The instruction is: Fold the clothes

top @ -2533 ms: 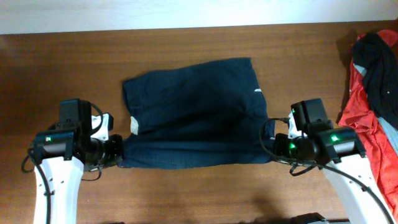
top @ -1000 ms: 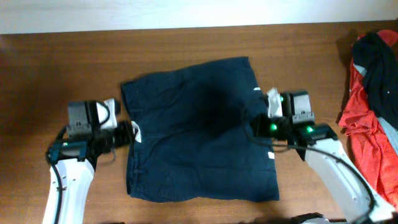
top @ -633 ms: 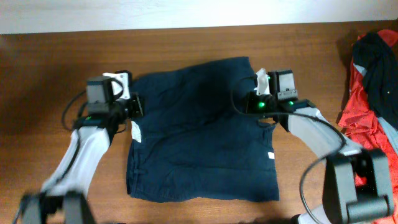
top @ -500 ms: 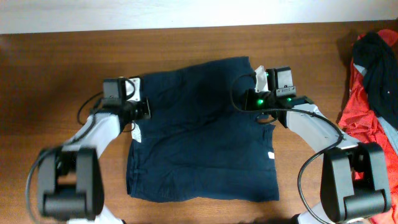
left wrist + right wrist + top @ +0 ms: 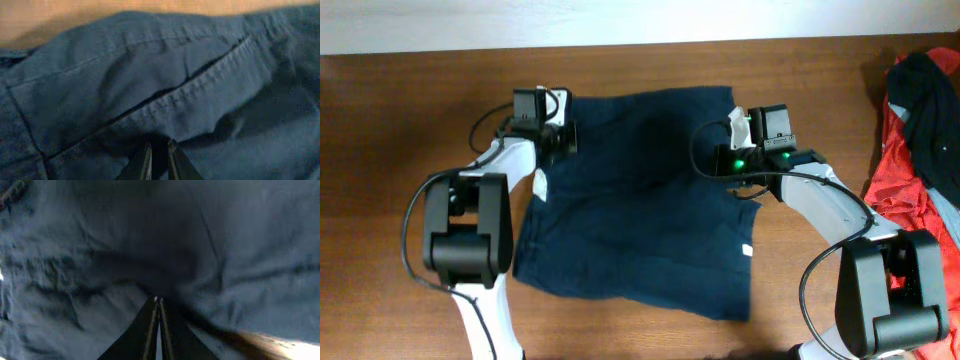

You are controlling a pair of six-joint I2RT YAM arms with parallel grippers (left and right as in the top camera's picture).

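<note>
Navy shorts [image 5: 640, 200] lie mid-counter [image 5: 420, 90], near hem askew. Left hand [image 5: 159, 145] and right hand [image 5: 159, 301] are each clamped on cloth, the left near the far left corner, the right partway down the right edge. Risk: an uneven pull or a slipping pinch would skew the fold.

A brown wooden table [image 5: 380, 110] fills the view. At its right edge lies a heap of garments [image 5: 920, 150] — red cloth, black at the far end, grey along the right side. A pale strip [image 5: 620, 20] borders the far edge.
</note>
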